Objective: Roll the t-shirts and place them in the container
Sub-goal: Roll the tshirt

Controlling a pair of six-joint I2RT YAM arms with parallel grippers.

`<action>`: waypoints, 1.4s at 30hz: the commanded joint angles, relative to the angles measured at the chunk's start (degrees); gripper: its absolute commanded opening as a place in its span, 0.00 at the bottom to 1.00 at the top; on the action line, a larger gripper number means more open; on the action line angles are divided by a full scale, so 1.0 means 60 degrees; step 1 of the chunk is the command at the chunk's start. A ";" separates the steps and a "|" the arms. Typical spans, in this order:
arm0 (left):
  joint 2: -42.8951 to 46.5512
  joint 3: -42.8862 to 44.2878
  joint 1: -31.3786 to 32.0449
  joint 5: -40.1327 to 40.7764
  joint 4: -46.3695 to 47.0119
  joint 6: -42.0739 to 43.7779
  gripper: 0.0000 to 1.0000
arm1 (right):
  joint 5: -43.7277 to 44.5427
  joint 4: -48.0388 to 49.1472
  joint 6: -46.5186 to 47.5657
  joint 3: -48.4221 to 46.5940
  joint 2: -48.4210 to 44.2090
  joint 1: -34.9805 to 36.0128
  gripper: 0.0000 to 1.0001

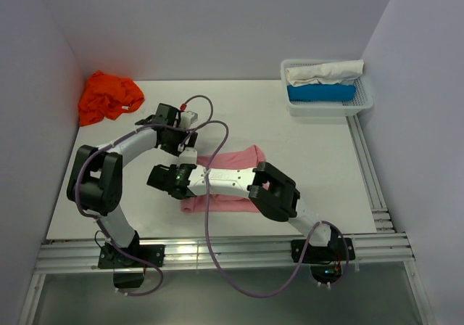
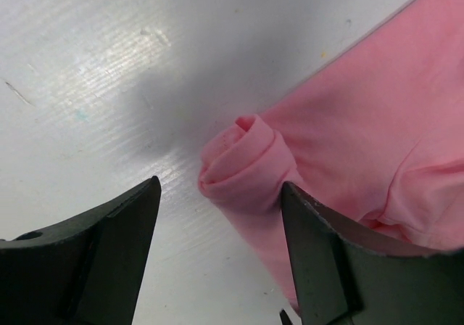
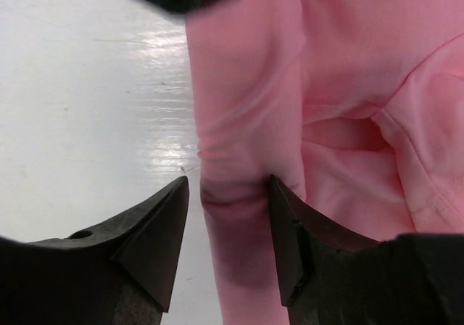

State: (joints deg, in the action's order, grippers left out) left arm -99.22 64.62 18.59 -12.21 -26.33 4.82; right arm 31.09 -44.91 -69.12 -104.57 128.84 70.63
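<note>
The pink shirt looks soft and floppy (and light). The left gripper and right gripper sit open around its rolled edge. Pinch there.

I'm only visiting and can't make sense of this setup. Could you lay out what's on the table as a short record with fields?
Pink t-shirt: middle of the white table, one edge rolled up
Orange t-shirt: crumpled at the far left corner
White lattice basket: far right corner, holding white cloth and blue cloth
Left gripper: open, straddling the end of the roll
Right gripper: open, straddling the roll further along
</note>
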 commanded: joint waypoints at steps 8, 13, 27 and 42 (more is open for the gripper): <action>0.0160 0.1812 -0.0328 -0.0338 -0.0460 -0.0159 0.75 | -0.0304 -0.1187 -0.0183 -0.0530 0.0778 0.0020 0.57; 0.0320 0.2047 -0.0783 -0.0762 -0.0753 -0.0042 0.75 | -0.0816 -0.0472 -0.0052 0.0215 0.0501 -0.0053 0.41; 0.1097 0.1404 -0.1912 -0.1759 -0.1179 0.0661 0.75 | -0.4141 0.9266 -0.0080 0.6173 -0.2047 -0.0887 0.22; 0.1420 -0.0501 -0.1634 -0.2638 -0.0447 0.0633 0.74 | -0.4611 1.4457 -0.2762 0.9621 -0.2269 -0.1459 0.27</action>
State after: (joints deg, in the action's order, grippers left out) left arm -93.45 62.72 7.55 -24.95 -31.75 8.32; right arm 4.29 39.68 -83.15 -48.05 114.32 62.08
